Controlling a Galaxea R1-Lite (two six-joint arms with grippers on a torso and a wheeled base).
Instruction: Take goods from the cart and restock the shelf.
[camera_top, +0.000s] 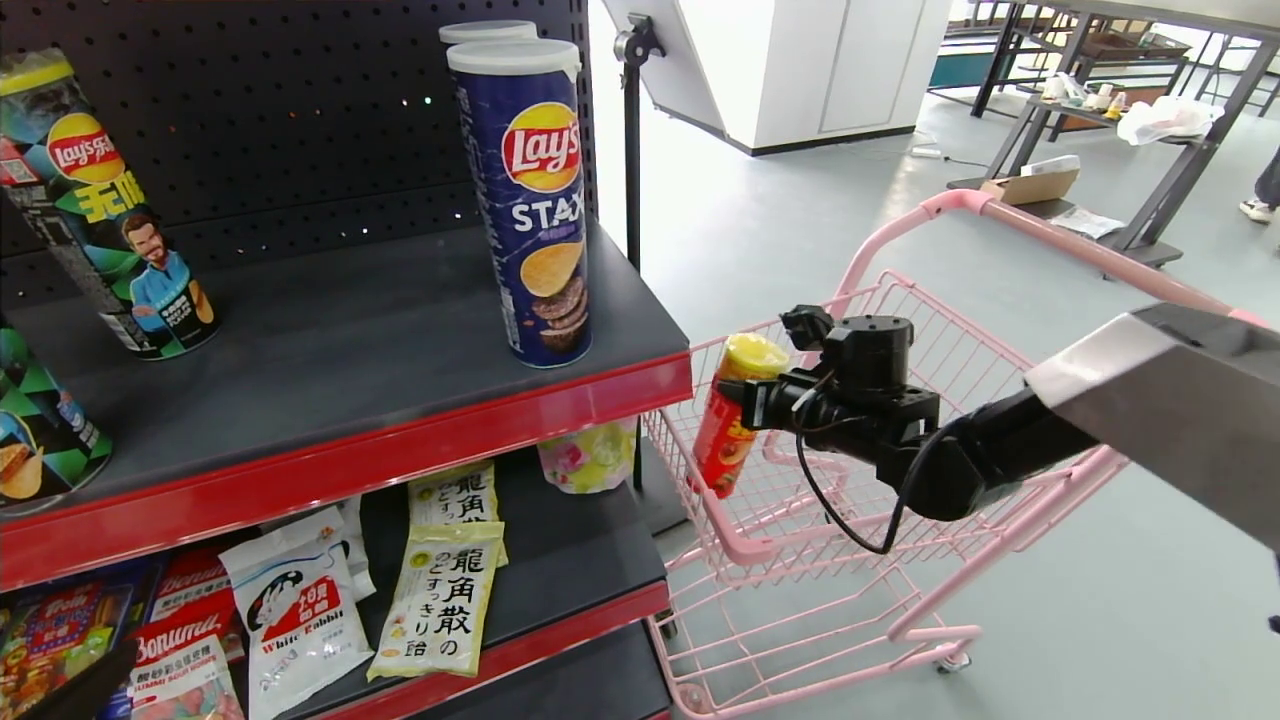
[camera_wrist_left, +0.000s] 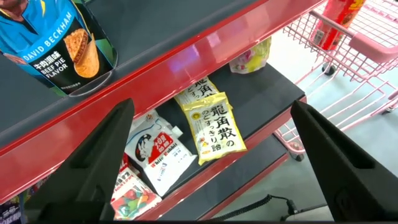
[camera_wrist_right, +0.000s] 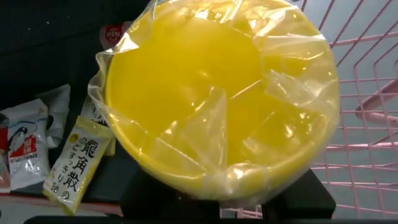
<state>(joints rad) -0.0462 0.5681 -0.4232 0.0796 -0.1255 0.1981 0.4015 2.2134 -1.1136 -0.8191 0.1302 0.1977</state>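
My right gripper (camera_top: 748, 404) is shut on a red chip can with a yellow lid (camera_top: 728, 425), holding it tilted over the near-left corner of the pink cart (camera_top: 900, 300), just right of the shelf's red edge (camera_top: 400, 450). The plastic-wrapped yellow lid (camera_wrist_right: 217, 93) sits close in front of the right wrist camera. My left gripper (camera_wrist_left: 211, 155) hangs open and holds nothing, in front of the shelf's red edge (camera_wrist_left: 186, 56) and above the lower shelf. The red can (camera_wrist_left: 339, 18) also shows in the left wrist view, by the cart.
A tall blue chip can (camera_top: 545, 200) stands near the upper shelf's right front corner, and a green can (camera_top: 100, 200) stands at the left. Bare board lies between them. Candy bags (camera_top: 440, 590) lie on the lower shelf. A pole (camera_top: 632, 150) stands behind the shelf's end.
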